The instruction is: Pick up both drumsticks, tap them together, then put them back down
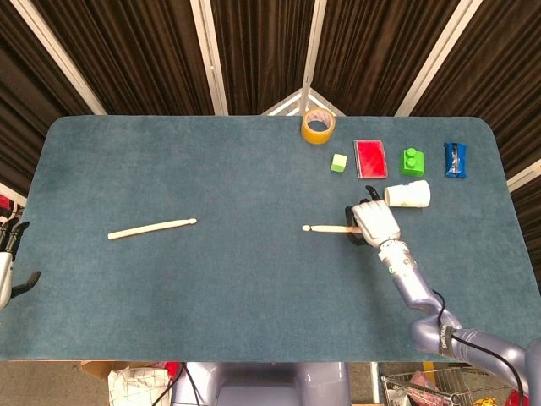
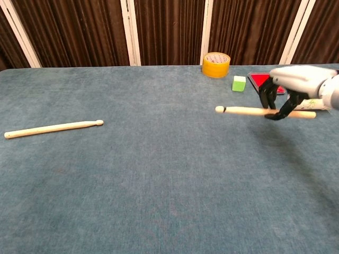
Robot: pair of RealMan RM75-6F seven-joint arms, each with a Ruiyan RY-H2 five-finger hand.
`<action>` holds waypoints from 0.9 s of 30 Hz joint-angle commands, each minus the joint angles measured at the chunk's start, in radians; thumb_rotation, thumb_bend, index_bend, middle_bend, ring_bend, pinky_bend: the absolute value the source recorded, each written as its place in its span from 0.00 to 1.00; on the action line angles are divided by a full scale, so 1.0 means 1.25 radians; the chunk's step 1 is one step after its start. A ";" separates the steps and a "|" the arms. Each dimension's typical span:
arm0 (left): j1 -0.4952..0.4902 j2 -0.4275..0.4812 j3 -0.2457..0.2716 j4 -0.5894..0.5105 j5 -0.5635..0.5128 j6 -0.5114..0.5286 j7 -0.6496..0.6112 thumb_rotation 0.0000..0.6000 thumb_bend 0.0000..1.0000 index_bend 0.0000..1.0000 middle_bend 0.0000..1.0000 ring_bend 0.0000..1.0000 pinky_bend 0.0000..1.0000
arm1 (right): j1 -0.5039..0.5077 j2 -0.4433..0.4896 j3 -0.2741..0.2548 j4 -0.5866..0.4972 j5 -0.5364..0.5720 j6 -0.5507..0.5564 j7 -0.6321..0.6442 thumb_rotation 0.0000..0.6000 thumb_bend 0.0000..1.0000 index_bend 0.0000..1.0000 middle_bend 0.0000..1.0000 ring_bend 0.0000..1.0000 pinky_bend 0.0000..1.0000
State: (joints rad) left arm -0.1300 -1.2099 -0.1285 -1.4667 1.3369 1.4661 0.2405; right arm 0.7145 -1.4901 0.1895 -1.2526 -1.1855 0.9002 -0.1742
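Currently gripping one drumstick (image 2: 241, 110) in the right hand (image 1: 374, 222), fingers (image 2: 267, 95) closed around the shaft, stick level and lifted clear of the surface (image 1: 254, 279), tip pointing toward the left edge. Positioned toward the right edge, just short of a white cup (image 1: 408, 194) lying on its side. Second drumstick (image 1: 152, 228) flat on the surface near the left edge, untouched. Left hand (image 1: 10, 262) off the left edge, holding nothing, fingers apart. Along the far edge: tape roll (image 1: 318, 125), green block (image 1: 339, 162), red box (image 1: 370, 158).
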 commanded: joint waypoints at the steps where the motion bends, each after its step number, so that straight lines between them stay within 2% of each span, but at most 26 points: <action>1: -0.015 0.008 -0.015 0.021 -0.009 -0.018 -0.012 1.00 0.31 0.16 0.13 0.00 0.00 | -0.009 0.037 0.013 -0.034 -0.005 0.012 0.018 1.00 0.38 0.65 0.59 0.39 0.07; 10: -0.070 0.041 -0.043 0.070 -0.092 -0.169 -0.076 1.00 0.31 0.20 0.18 0.00 0.00 | -0.027 0.112 0.053 -0.101 0.030 0.030 0.061 1.00 0.38 0.66 0.59 0.39 0.07; 16: -0.118 0.028 -0.076 0.045 -0.226 -0.309 -0.083 1.00 0.31 0.26 0.22 0.00 0.00 | -0.030 0.147 0.062 -0.122 0.037 0.033 0.062 1.00 0.38 0.66 0.59 0.39 0.07; 24: -0.224 -0.004 -0.111 -0.020 -0.423 -0.384 0.100 1.00 0.32 0.29 0.24 0.00 0.00 | -0.032 0.159 0.057 -0.127 0.049 0.030 0.056 1.00 0.38 0.66 0.59 0.39 0.07; 27: -0.262 -0.019 -0.116 -0.034 -0.482 -0.386 0.161 1.00 0.36 0.29 0.24 0.00 0.00 | -0.032 0.161 0.056 -0.127 0.049 0.031 0.055 1.00 0.38 0.66 0.59 0.39 0.07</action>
State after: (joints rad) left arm -0.4043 -1.2107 -0.2579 -1.4789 0.8037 1.0045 0.3719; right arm 0.6742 -1.2882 0.2595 -1.4109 -1.1242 0.9394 -0.1053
